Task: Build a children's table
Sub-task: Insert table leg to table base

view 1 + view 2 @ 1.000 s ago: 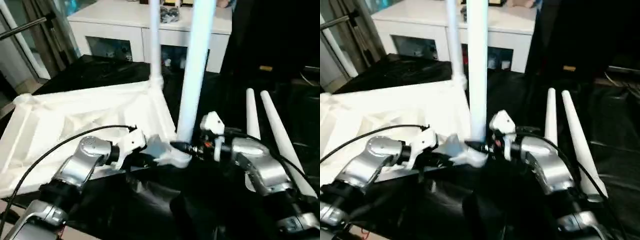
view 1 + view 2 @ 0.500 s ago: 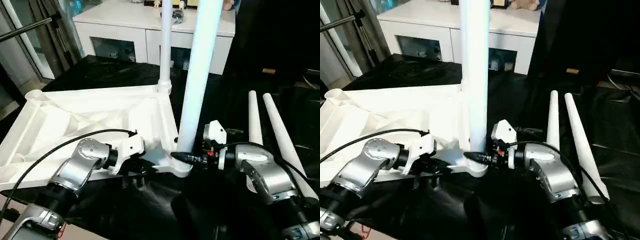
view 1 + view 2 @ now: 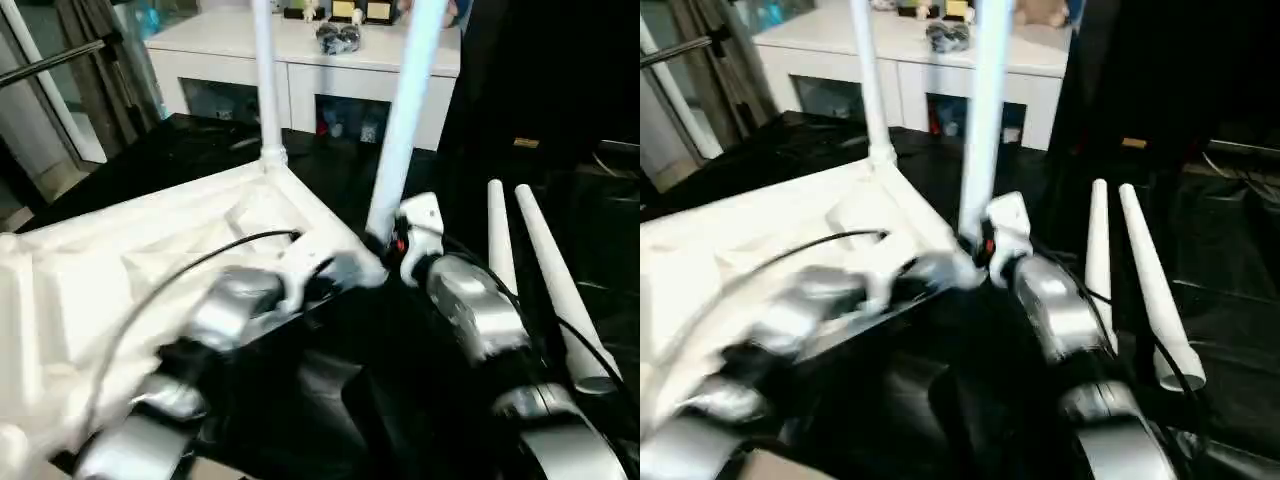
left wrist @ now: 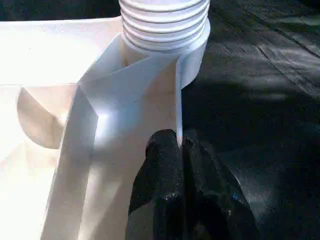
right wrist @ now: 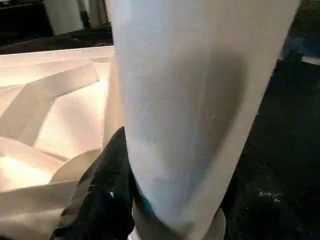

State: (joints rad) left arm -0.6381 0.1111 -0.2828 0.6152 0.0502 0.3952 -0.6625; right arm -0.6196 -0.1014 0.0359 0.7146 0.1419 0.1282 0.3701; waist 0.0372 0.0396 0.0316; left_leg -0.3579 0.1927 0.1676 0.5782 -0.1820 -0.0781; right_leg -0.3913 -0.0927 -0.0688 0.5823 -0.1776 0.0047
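Observation:
The white tabletop [image 3: 120,260] lies underside up on black cloth. One white leg [image 3: 264,80] stands in its far corner socket. A second leg [image 3: 402,120] stands in the near corner socket [image 4: 165,30], whose ribbed threads show in the left wrist view. My left gripper [image 4: 181,150] is shut on the tabletop's thin rim just beside that socket. At the base of the near leg [image 5: 185,100], my right gripper [image 3: 385,245] is shut on it, with one black finger [image 5: 100,195] showing beside the tube. Two loose legs [image 3: 545,275] lie to the right.
A white glass-door cabinet [image 3: 300,65] with small items on top stands behind the work. A metal pole [image 3: 50,62] crosses the far left. Black cloth [image 3: 580,170] covers the surface around the tabletop and under the loose legs.
Both arms have pushed away from me, and the near corner has gone with them. The tabletop has swung, so the far leg now stands further left. My left arm is blurred with motion.

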